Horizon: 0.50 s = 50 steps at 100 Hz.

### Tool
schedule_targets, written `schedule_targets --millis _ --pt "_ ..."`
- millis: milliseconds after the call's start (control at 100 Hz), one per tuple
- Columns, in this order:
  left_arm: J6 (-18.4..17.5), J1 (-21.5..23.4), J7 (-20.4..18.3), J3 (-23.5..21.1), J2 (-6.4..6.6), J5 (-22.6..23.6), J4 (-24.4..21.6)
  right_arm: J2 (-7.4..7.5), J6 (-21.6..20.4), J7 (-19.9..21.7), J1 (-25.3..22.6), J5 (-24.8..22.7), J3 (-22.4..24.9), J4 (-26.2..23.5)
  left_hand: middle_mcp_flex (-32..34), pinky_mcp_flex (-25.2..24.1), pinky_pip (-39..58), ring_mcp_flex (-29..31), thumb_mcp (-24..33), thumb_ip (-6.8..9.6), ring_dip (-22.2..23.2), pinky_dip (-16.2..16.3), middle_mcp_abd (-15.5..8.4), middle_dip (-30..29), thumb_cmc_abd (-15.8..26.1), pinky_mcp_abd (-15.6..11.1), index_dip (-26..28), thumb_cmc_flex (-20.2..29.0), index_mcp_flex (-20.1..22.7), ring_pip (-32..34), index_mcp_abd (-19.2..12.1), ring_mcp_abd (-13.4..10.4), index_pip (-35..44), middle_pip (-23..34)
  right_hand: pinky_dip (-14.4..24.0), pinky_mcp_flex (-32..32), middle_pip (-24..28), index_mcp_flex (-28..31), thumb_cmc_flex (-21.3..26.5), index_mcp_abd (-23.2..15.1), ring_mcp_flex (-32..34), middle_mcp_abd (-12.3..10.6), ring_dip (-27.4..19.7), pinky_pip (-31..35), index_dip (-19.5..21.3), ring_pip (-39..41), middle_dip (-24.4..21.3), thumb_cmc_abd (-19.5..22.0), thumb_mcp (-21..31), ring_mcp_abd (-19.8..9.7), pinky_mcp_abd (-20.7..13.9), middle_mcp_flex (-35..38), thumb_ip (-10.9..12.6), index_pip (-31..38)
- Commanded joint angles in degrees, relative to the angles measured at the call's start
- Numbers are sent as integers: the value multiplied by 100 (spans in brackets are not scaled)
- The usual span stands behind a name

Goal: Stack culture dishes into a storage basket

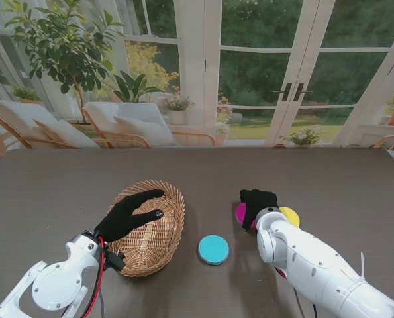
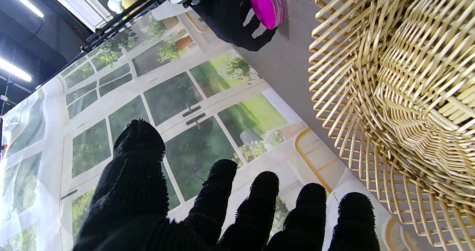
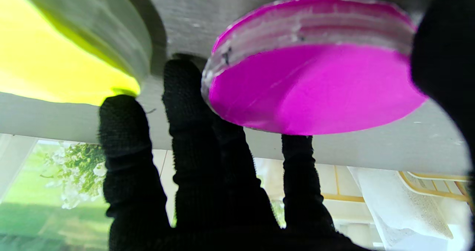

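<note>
Wicker basket [image 1: 158, 233]: oval, light tan, open weave, sits on table on my left; no dish seen inside. Teal dish [image 1: 213, 249]: round, flat on table just right of basket, apart from other 2. Magenta dish [image 1: 240, 212]: round, clear ribbed rim, farther from me and further right, partly hidden. Yellow dish [image 1: 290, 215]: just right of magenta, narrow gap between them in the right wrist view.

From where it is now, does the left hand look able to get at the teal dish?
Probably yes. The left hand hovers open over the basket, holding nothing, and the teal dish lies just right of the basket on bare table. Only the basket's rim lies between them. The right hand is busy at the magenta dish.
</note>
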Motion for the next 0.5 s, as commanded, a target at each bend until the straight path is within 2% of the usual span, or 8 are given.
schedule_targets --millis 0,280,490 --pt "16 44 -103 -15 -10 -13 -42 -35 -36 127 -195 18 -79 186 107 14 48 279 -110 82 75 90 13 62 251 -44 43 -145 88 74 -13 -41 36 20 -73 1243 300 430 915 -213 582 -484 144 137 399 138 131 218 1064 -579 -348 489 490 765" --pt "26 78 -100 -36 -10 -15 -73 24 -17 234 -287 -105 126 -143 108 19 48 280 -113 81 76 94 12 61 257 -44 41 -147 71 73 0 -42 28 20 -45 1357 261 439 999 -236 701 -489 274 237 413 147 189 286 1110 -640 -362 491 523 720" --pt "49 109 -98 -55 -11 -15 -104 141 -15 535 -484 -320 434 -719 100 16 46 280 -113 81 75 95 16 60 256 -46 41 -150 69 73 -13 -40 27 17 -45 1336 227 418 1001 -232 662 -450 305 221 415 83 209 366 1078 -588 -328 375 537 694"
